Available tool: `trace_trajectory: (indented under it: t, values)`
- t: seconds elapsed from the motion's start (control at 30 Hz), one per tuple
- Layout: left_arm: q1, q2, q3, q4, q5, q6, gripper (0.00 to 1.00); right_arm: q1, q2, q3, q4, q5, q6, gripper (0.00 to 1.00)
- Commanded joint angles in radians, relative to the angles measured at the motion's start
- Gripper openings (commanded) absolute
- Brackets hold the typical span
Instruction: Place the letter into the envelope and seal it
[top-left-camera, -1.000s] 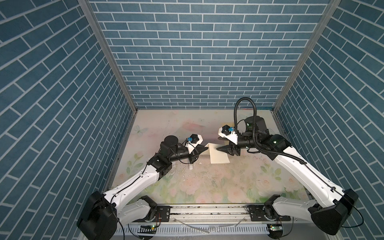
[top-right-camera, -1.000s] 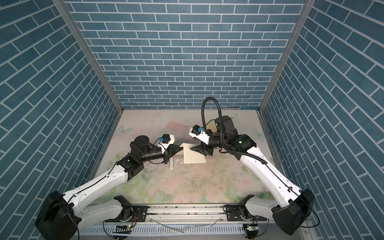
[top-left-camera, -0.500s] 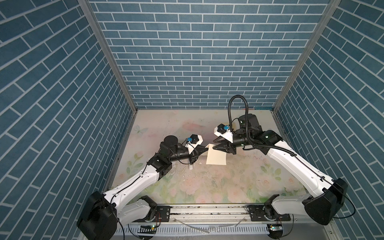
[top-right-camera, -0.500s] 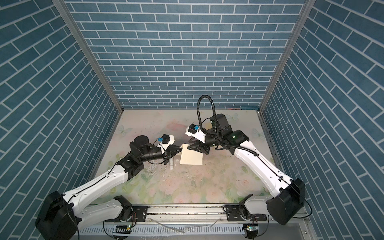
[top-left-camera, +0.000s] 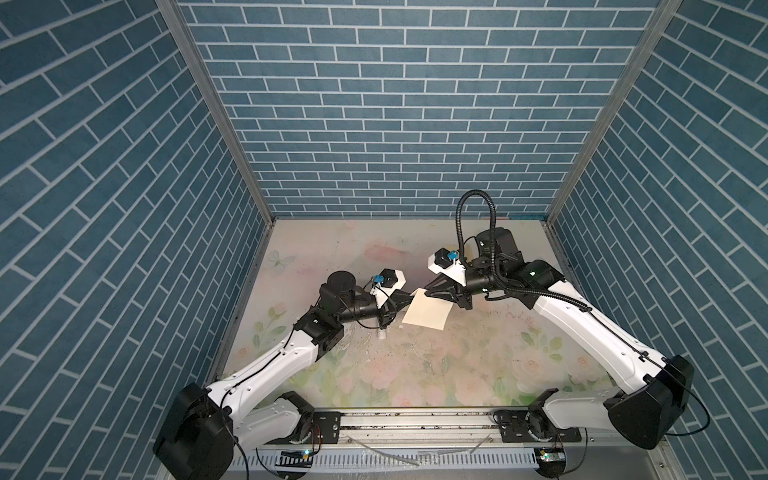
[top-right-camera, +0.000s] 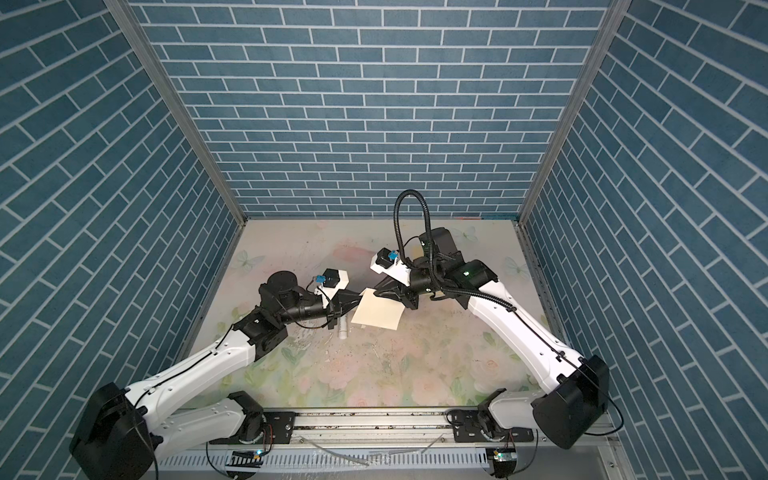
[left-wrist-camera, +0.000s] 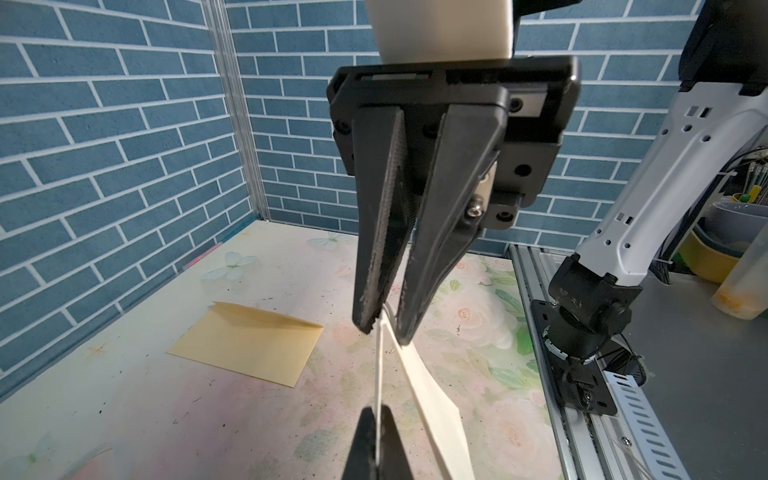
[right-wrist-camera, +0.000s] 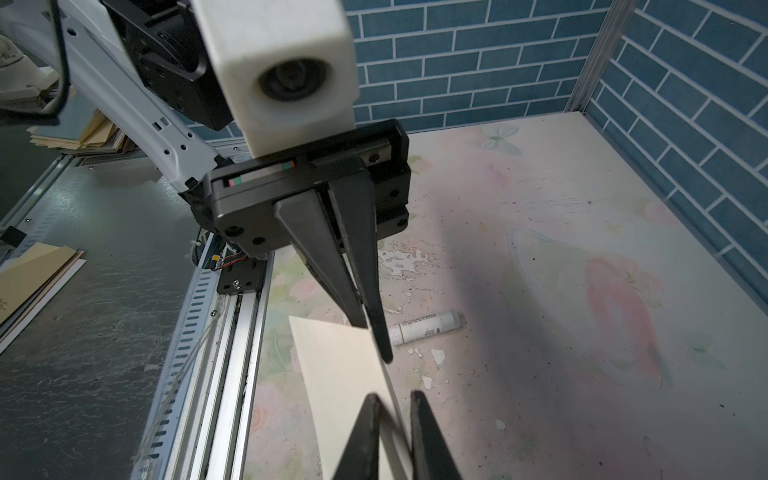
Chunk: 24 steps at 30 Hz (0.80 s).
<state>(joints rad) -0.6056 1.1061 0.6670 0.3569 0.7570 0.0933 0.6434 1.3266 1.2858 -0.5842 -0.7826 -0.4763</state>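
The letter (top-left-camera: 426, 311) (top-right-camera: 376, 318) is a cream folded sheet hanging in the air between both grippers. My left gripper (top-left-camera: 411, 297) (left-wrist-camera: 376, 409) is shut on one edge of it. The letter's loose flap (left-wrist-camera: 432, 390) splays away to one side. My right gripper (top-left-camera: 426, 293) (right-wrist-camera: 394, 395) straddles the letter's upper corner. Its jaws are almost together, with a narrow gap still showing around the paper layers (right-wrist-camera: 332, 365). The envelope (left-wrist-camera: 245, 349), plain mustard yellow, lies flat on the table near the back wall. It shows whole only in the left wrist view.
A white glue stick (right-wrist-camera: 428, 326) (top-left-camera: 381, 332) lies on the flowered table (top-left-camera: 415, 374) under the left gripper. Blue brick walls close in three sides. A metal rail (top-left-camera: 415, 419) with both arm bases runs along the front edge.
My right gripper has moved left to the letter's upper corner, and its jaws have narrowed from wide open to nearly closed around it. The left gripper has kept its hold and its place.
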Motion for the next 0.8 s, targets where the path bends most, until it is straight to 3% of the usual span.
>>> trace_trajectory:
  t: [0.0,0.47,0.77]
  values:
    - [0.000,0.008,0.021,0.011,0.023,-0.009,0.00,0.007,0.002,0.050,-0.003,-0.034,-0.020,0.13]
    - [0.000,0.011,0.021,0.017,0.037,-0.020,0.00,0.010,-0.025,0.029,0.014,-0.030,-0.018,0.00]
    - [0.000,0.013,0.023,0.022,0.037,-0.022,0.00,0.010,-0.026,0.018,0.016,-0.032,-0.020,0.00]
